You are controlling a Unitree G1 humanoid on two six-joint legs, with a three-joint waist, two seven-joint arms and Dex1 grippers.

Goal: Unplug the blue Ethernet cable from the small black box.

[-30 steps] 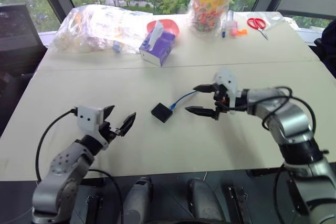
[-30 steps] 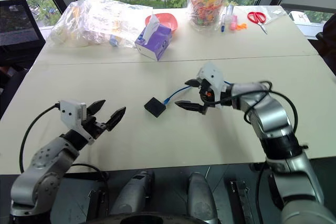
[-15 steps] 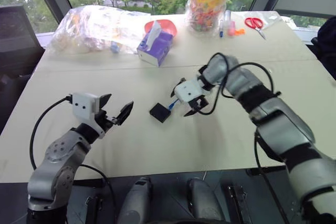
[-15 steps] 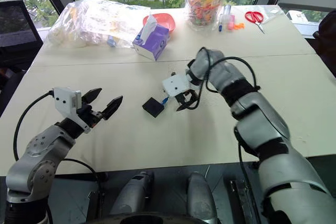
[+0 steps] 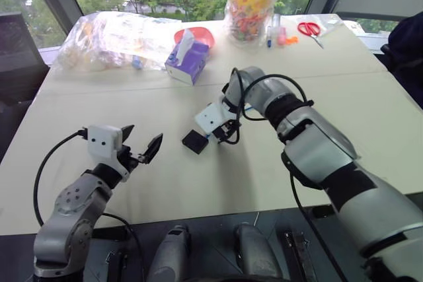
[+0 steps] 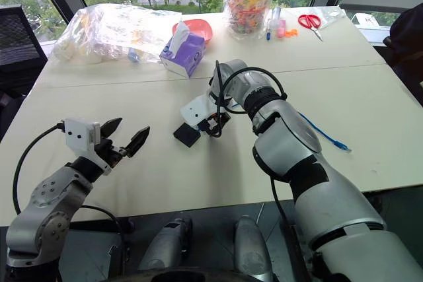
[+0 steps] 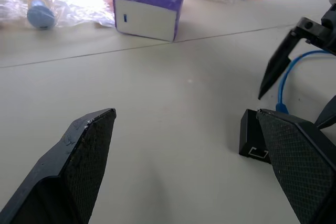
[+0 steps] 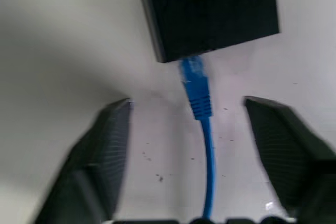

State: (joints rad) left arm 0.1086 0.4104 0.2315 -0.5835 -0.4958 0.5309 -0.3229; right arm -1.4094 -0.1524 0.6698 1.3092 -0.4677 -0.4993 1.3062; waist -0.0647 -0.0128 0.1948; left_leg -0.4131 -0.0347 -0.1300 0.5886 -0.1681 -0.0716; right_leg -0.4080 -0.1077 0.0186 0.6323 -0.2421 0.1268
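- My right hand (image 8: 197,156) is hanging fingers apart astride the blue Ethernet cable (image 8: 195,92), still plugged into the small black box (image 8: 210,9).
- Closing off-centre is risking dragging the box across the desk (image 5: 198,183) (nothing is bracing it).
- My left hand (image 5: 137,148) is gaping, empty.

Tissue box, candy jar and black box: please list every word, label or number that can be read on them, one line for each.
Tissue box: a small round blue logo near its top edge, too blurred to read.
Candy jar: colourful print, no words legible.
Black box: no text visible.
No readable text anywhere in these views.
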